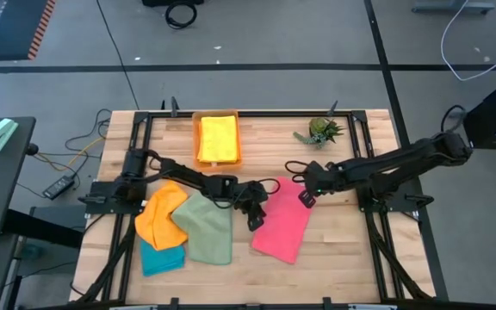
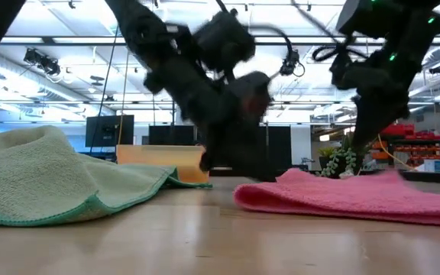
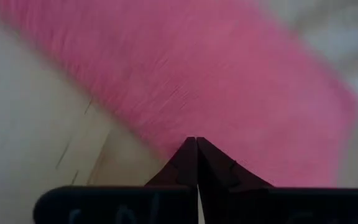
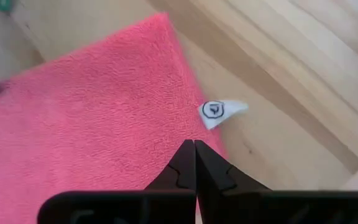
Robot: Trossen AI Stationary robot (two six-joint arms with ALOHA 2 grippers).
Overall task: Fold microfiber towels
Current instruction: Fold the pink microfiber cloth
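Wooden table (image 1: pixel 334 258) boards sit on a gray floor, with a bright room behind. On the table lies a pink towel (image 1: pixel 282 226). The left gripper (image 1: pixel 254 220) is at its left edge, fingers pressed together on nothing. The right gripper (image 1: pixel 305 199) is at its top right corner, by a white tag (image 4: pixel 219 111), fingers pressed together too.

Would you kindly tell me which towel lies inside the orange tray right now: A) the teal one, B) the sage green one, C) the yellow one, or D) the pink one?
C: the high view shows the yellow towel lying folded inside the orange tray, while the others lie on the table.
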